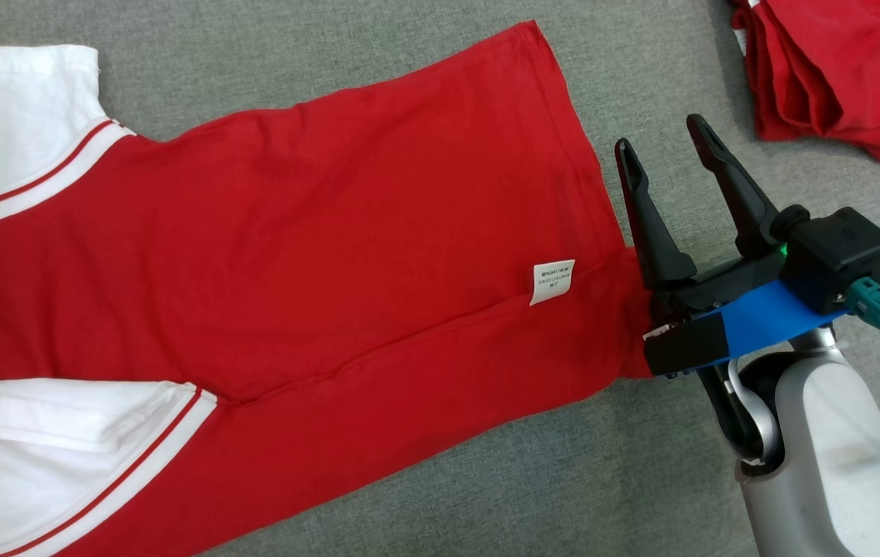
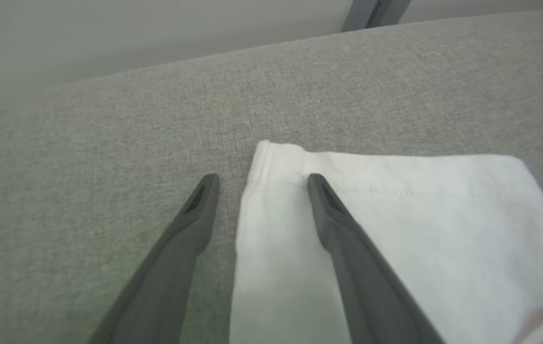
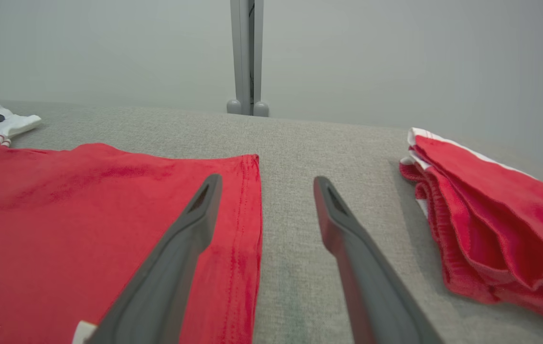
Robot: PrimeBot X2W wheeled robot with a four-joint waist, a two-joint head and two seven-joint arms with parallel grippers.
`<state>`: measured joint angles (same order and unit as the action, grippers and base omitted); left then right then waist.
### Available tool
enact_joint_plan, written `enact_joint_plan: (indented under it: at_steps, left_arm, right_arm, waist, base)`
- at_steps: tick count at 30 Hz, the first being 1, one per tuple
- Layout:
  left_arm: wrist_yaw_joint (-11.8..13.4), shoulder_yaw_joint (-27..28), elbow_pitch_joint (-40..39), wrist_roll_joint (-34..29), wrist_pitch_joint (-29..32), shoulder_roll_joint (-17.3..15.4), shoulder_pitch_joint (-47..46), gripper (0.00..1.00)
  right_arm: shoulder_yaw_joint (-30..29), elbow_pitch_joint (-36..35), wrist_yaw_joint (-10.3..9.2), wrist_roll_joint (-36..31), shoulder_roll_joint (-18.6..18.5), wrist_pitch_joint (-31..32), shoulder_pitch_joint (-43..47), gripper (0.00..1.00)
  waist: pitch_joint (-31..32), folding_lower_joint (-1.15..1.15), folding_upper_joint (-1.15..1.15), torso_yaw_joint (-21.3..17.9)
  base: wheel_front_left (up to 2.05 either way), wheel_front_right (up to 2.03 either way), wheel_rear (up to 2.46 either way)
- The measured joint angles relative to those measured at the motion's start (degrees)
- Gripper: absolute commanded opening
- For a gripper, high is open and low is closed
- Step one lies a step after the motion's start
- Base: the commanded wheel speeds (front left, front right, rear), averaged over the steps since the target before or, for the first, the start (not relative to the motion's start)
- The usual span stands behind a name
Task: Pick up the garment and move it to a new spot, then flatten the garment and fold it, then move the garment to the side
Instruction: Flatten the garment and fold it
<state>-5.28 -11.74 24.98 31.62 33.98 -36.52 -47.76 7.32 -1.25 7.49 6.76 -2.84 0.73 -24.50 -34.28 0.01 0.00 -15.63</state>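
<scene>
1. On the grey upholstered surface point(image 1: 409, 62) in front of me, the red T-shirt point(image 1: 292, 255) lies spread out flat, its white sleeves towards my left and its hem towards my right.
2. A white care label point(image 1: 552, 281) shows on the red cloth, near the hem.
3. My right gripper point(image 1: 659, 133) sits by that hem with its fingers spread wide and nothing between them.
4. From the right wrist, the same gripper point(image 3: 266, 180) straddles the hem edge – one finger over the red cloth point(image 3: 85, 229), the other over bare grey fabric.
5. My left gripper point(image 2: 262, 177) is also spread wide and holds nothing.
6. It straddles the side edge of a white sleeve point(image 2: 419, 215) by the cuff: one finger over the sleeve, the other over the grey surface beside it.
7. I cannot tell whether those fingertips touch the cloth or hang just above it.
8. A folded red garment point(image 1: 834, 70) with white trim lies in a loose pile at the far right – well apart from the T-shirt.
9. Beyond the far edge of the surface, a grey post point(image 3: 247, 57) stands upright against a pale wall.
</scene>
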Motion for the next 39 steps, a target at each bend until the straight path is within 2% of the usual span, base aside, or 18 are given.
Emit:
enact_joint_plan:
  at_steps: [3, 4, 6, 7, 10, 15, 25, 35, 36, 39]
  left_arm:
    - [-0.36, -0.46, -0.11, 0.47, 0.56, 0.0, -0.29, 1.0]
    - [-0.45, -0.63, -0.25, 0.8, 0.59, 0.02, -0.32, 0.85]
    - [-0.79, -1.33, -0.59, 1.31, 0.73, 0.23, -0.48, 0.09]
    - [-0.91, -1.69, -0.83, 1.69, 0.74, 0.46, -0.53, 0.0]
    - [-1.27, -2.69, -1.63, 1.94, 0.07, 1.16, -0.62, 0.0]
    - [-1.37, -3.2, -1.9, 1.1, -4.95, 2.11, -2.01, 0.0]
    - [-1.85, -7.61, -6.1, 2.07, -11.07, 4.41, -2.56, 0.0]
    - [-2.14, -13.69, -12.15, 4.32, -14.3, 5.69, -1.37, 0.0]
    - [-2.14, -14.14, -12.4, 4.63, -14.54, 5.72, -1.33, 0.0]
    - [-2.14, -15.12, -12.78, 5.27, -15.4, 5.9, -1.33, 0.0]
  right_arm:
    - [0.23, -0.22, 0.0, 0.45, 0.0, -0.01, 0.07, 1.0]
    - [0.23, -0.2, 0.0, 0.45, 0.0, 0.16, 0.06, 1.0]
    - [0.29, -0.01, 0.0, 0.44, 0.0, 0.46, -0.11, 1.0]
    - [0.45, 0.23, 0.0, 0.37, 0.0, 0.76, -0.56, 1.0]
    - [1.38, 1.7, 0.0, -0.49, 0.01, 2.4, -3.11, 1.0]
    - [1.98, 6.41, 0.0, -1.68, 0.03, 6.27, -9.17, 1.0]
    - [-0.71, 22.61, 0.0, -4.89, -4.48, 16.33, -21.94, 1.0]
    - [-4.67, 36.96, 0.0, -3.42, -4.69, 23.96, -28.41, 1.0]
    - [-4.57, 37.9, 0.0, -3.08, -4.77, 24.32, -28.77, 0.91]
    - [-4.3, 40.2, 0.0, -0.46, -4.76, 24.9, -29.65, 0.49]
  waist:
    - [-0.14, 0.0, 0.0, 0.05]
    - [-0.18, 0.0, 0.0, 0.09]
    - [-0.21, 0.0, 0.0, 0.22]
    - [-0.22, -0.01, 0.0, 0.32]
    - [-0.16, 0.0, 0.0, 0.74]
    - [0.58, -0.01, 0.0, 2.27]
    - [2.94, -0.01, 0.0, 8.54]
    - [3.62, -0.01, 0.0, 13.38]
    - [3.73, -0.01, 0.0, 13.63]
    - [4.12, -0.01, 0.0, 14.34]
  base:
    - [0.0, 0.0, 0.0]
    - [0.0, 0.0, 0.0]
    - [0.0, 0.0, 0.0]
    - [0.0, 0.0, 0.0]
    - [0.0, 0.0, 0.0]
    - [0.0, 0.0, 0.0]
    - [0.0, 0.0, 0.0]
    - [0.0, 0.0, 0.0]
    - [0.0, 0.0, 0.0]
    - [0.0, 0.0, 0.0]
